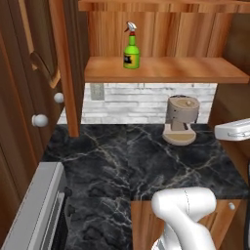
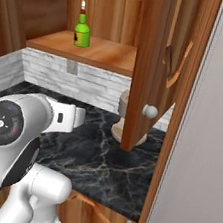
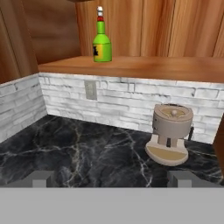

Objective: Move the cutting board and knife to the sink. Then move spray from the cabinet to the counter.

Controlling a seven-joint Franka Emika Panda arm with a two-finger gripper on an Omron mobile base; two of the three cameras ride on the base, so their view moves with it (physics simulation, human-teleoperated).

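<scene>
Coffee machine (image 2: 120, 116): mostly hidden behind open cabinet door (image 2: 156, 64), right base view.
Spray (image 1: 131, 46) label: too small to read.
Stove (image 1: 34, 210): cut off by left base view's edge.

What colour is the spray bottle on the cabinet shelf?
Bright green spray bottle with white nozzle; clearest in the hand view.

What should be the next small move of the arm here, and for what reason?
Probably move the open gripper toward the spray. The green bottle stands upright on the cabinet shelf, untouched, about level with the hand, which looks high over the black counter near the coffee machine. The cabinet door is swung open, so the way to the shelf seems free.
</scene>
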